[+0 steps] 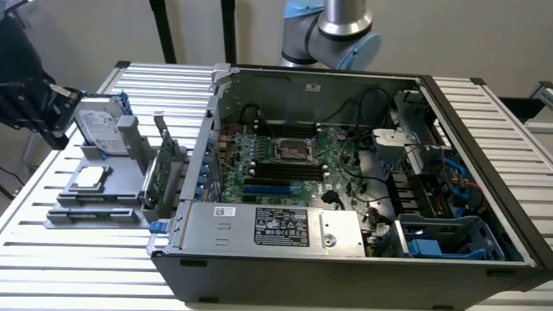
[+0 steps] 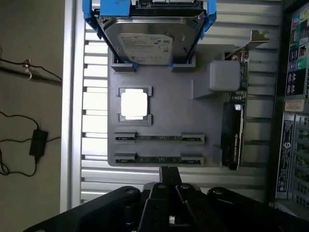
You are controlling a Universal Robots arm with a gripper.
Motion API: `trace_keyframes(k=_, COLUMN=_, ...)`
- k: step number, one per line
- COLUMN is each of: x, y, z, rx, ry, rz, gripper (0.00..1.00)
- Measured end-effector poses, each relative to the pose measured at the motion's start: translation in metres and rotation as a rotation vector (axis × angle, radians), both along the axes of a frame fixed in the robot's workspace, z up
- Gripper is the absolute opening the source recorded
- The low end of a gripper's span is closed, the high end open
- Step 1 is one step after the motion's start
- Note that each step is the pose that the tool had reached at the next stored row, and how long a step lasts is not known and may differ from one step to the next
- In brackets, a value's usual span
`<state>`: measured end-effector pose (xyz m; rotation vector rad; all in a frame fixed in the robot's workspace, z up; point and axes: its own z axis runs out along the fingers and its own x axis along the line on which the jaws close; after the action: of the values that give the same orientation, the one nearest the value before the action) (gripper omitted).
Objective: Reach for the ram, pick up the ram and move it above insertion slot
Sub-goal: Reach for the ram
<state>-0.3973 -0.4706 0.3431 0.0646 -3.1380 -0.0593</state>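
Near gray holder point(image 2: 164, 116): tool point(image 2: 170, 175) closed; ram point(image 2: 159, 158) in clips point(image 2: 192, 158); drive label point(image 2: 147, 46) unreadable.

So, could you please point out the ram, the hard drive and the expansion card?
ram point(image 2: 158, 137), wrist view, middle of one stick's exposed edge.
hard drive point(image 2: 147, 46), wrist view, on its label.
expansion card point(image 2: 233, 130), wrist view, on its dark body.

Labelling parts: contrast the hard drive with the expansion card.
The hard drive is silver with a pale label; the expansion card is green and dark. The hard drive sits in a blue carrier; the expansion card has a metal bracket. Both stand on edge in the grey fixture.
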Motion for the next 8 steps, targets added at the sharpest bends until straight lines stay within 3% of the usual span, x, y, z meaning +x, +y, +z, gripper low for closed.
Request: trace_keyframes(k=8, x=0.0016, y=0.0, z=-0.0003, rx=-0.0001, ry=0.0001, rz=0.128, gripper=0.11)
